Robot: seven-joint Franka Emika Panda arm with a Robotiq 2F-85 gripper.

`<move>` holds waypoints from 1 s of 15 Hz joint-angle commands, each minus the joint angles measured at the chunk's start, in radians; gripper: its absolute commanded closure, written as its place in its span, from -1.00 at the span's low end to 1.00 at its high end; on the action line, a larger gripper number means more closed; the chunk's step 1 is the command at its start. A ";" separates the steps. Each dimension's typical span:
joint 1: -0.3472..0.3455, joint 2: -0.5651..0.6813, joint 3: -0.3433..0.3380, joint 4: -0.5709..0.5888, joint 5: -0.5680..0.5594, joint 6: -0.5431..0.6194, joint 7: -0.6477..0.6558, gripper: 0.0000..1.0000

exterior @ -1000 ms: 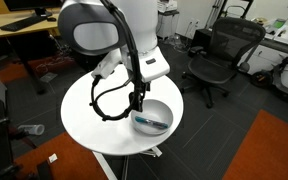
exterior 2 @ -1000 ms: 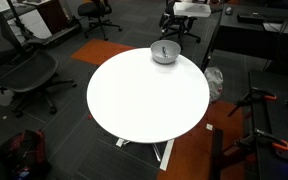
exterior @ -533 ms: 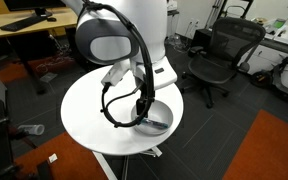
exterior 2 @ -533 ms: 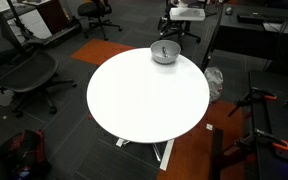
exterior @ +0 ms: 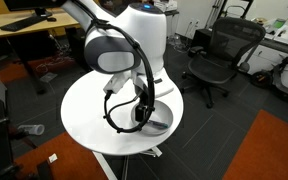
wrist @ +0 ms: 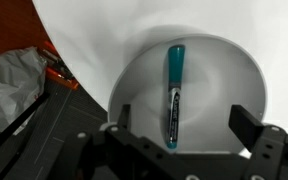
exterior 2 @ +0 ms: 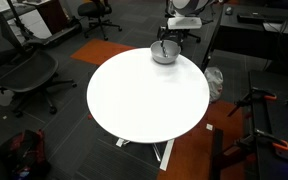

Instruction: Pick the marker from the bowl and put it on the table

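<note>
Carpet (exterior: 219,125) in dark grey is covering the office floor, with an orange-red patch (exterior: 276,150) breaking it up. Black mesh chairs (exterior: 216,55) are standing behind the arm (exterior: 124,48), and a wooden desk (exterior: 24,25) is sitting further off. The round white tabletop (exterior: 84,108) is looking smooth and matte in both exterior views, resting on a white pedestal.

The pincer (wrist: 181,115) is hanging low over the bowl (wrist: 219,80) with its jaws spread wide, gripping nothing. One dark finger (wrist: 124,114) is standing on each side of the bowl's hollow. In an exterior view the pincer (exterior: 143,113) is reaching down right at the bowl (exterior: 160,121).

The bowl is showing as round, grey and shiny, with a pale rim and soft reflections on its inner wall. The marker (wrist: 173,95) is lying flat inside it, directly beneath the pincer and midway between the fingers. It is a slim dark stick with teal-blue ends, and its length is running crosswise to the line joining the fingers.

To one side of the pincer, the tabletop's curved edge (wrist: 84,75) is passing close by the bowl. Beyond that edge a crumpled grey plastic bag (wrist: 9,85) is lying on the dark floor. In an exterior view the bowl (exterior 2: 164,54) is sitting near the rim of the tabletop (exterior 2: 144,100), and bare white surface is spreading wide away from the pincer.
</note>
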 commanded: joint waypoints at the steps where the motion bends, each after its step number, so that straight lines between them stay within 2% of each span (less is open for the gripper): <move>1: 0.013 0.034 -0.006 0.033 0.024 -0.027 -0.005 -1.00; 7: 0.014 0.081 -0.012 0.070 0.022 -0.017 -0.005 -1.00; 15: -0.002 0.166 -0.014 0.184 0.022 -0.052 -0.012 -1.00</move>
